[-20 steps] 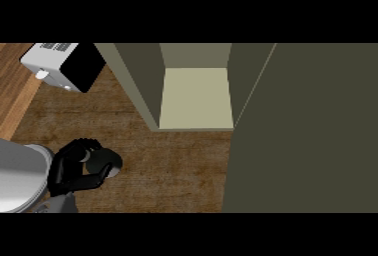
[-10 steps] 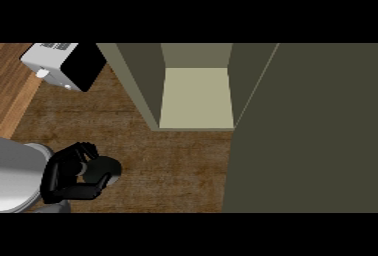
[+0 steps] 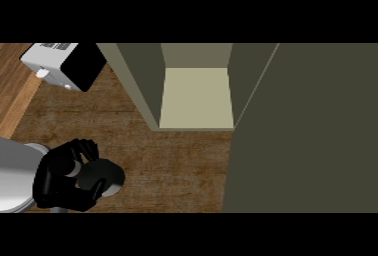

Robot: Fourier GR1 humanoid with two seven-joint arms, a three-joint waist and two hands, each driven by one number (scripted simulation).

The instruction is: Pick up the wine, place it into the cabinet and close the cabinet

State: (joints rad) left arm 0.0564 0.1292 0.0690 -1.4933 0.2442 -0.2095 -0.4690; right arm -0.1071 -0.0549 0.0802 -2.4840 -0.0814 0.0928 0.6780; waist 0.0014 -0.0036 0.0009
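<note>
Our left robot hand [image 3: 63, 181] sits at the lower left of the head view, fingers curled round a dark, round-topped thing that we take to be the wine bottle [image 3: 105, 175], seen from above and largely hidden by the grip. We hold it upright over the wooden surface [image 3: 173, 160], well short of the cabinet [image 3: 140, 80]. That makes sense, since an upright bottle can go straight onto the shelf without being turned.

The cabinet stands open ahead of us, its pale shelf [image 3: 196, 97] bare, and the cabinet door [image 3: 310, 130] is swung out into a wide dark panel along the right. That leaves the opening free for the bottle. We judge the carry to be the step in hand — forward and to the right, toward the shelf — with placing and closing not yet done.

A white appliance with a black front [image 3: 63, 62] rests at the upper left, out of the path. Our right robot hand does not show.
</note>
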